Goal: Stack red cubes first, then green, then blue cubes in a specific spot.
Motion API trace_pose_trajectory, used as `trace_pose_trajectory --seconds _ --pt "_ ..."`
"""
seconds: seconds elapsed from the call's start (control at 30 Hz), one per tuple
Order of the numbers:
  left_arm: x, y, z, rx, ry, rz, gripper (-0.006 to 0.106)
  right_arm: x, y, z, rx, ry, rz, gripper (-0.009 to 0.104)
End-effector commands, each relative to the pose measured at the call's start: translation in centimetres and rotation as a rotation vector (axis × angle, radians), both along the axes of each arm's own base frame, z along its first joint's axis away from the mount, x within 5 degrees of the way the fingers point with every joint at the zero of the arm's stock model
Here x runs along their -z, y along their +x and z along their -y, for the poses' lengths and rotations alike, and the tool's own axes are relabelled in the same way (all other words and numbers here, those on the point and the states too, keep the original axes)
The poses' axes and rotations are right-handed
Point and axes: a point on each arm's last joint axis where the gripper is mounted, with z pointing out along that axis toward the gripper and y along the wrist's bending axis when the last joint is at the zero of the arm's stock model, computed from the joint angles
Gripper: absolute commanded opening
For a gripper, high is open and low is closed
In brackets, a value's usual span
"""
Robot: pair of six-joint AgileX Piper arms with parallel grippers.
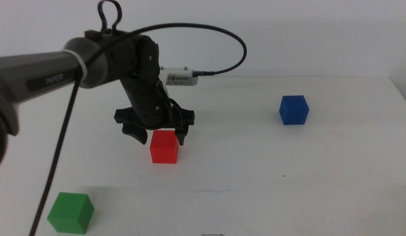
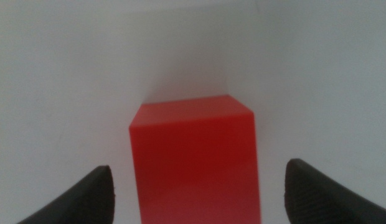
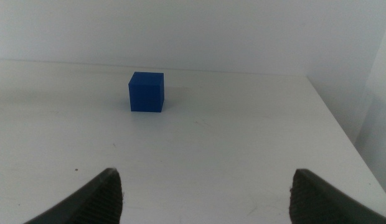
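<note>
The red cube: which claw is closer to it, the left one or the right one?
Left. The left claw hangs open right over the red cube, one jaw on each side. The right claw waits outside the middle view, open, facing the blue cube.

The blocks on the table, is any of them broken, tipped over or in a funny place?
Nothing stands out. The red cube, green cube and blue cube all sit flat and whole, far apart on the white table. The left gripper hangs open around the red one.
</note>
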Motion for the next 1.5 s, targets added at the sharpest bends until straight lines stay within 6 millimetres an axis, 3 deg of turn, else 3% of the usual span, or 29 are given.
trace_pose_trajectory --seconds 0.0,0.2,0.33,0.6,0.9,1.13,1.33,1.47 --pt "-2.4 0.2 0.4 -0.026 -0.058 0.077 0.094 -1.6 -0.1 0.0 -0.003 -0.016 0.115 0.094" --pt "-0.7 1.1 0.8 -0.029 -0.056 0.077 0.093 -1.6 -0.1 0.0 -0.003 -0.016 0.115 0.094" --pt "0.1 1.2 0.9 -0.030 -0.050 0.062 0.084 -1.6 -0.1 0.0 -0.003 -0.016 0.115 0.094" --pt "-0.2 1.3 0.8 -0.033 -0.064 0.076 0.044 -1.6 -0.1 0.0 -0.003 -0.016 0.115 0.094" --pt "-4.1 0.2 0.7 -0.085 -0.120 0.133 0.011 -1.6 -0.1 0.0 -0.003 -0.016 0.115 0.094" --pt "-6.2 -3.0 3.8 -0.134 -0.138 0.104 0.003 -1.6 -0.1 0.0 -0.003 -0.016 0.115 0.094" --pt "-6.2 -5.6 7.9 -0.157 -0.131 0.109 0.003 -1.6 -0.1 0.0 -0.003 -0.016 0.115 0.094" --pt "-6.2 -6.5 9.1 -0.148 -0.100 0.154 0.003 -1.6 -0.1 0.0 -0.003 -0.016 0.115 0.094"
